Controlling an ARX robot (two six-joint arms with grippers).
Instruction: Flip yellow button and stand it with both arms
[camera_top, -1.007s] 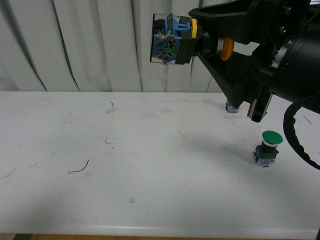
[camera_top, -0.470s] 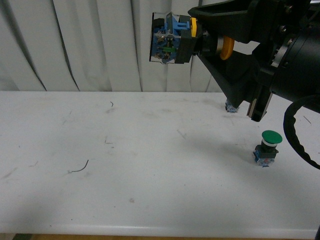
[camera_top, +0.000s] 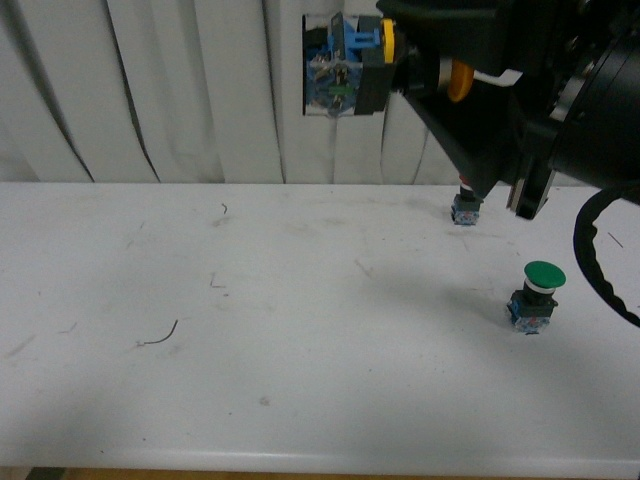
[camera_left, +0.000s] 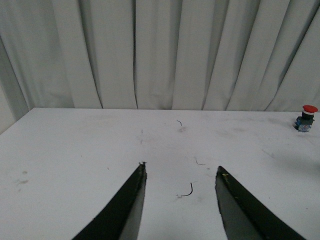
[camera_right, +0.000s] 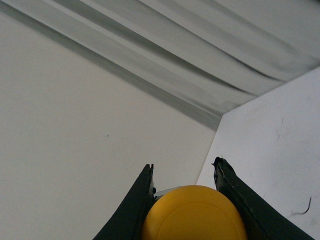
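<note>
Right gripper (camera_top: 400, 62) hangs in the upper right of the front frame, high above the white table (camera_top: 300, 340), clamped on the yellow button (camera_top: 340, 70). The button lies sideways in the grasp. Its blue contact block points toward the frame's centre, and its yellow cap sits further right, tucked against the black arm. In the right wrist view the cap (camera_right: 195, 215) fills the gap between the two black fingers (camera_right: 135, 210).

Left gripper (camera_left: 181, 167) shows only in its own wrist view, jaws spread with nothing between them, above bare tabletop.

A green-capped button (camera_top: 535, 295) stands upright on the table at the right of the front frame, below the held button. A red-capped button (camera_left: 306, 117) stands near the curtain.
</note>
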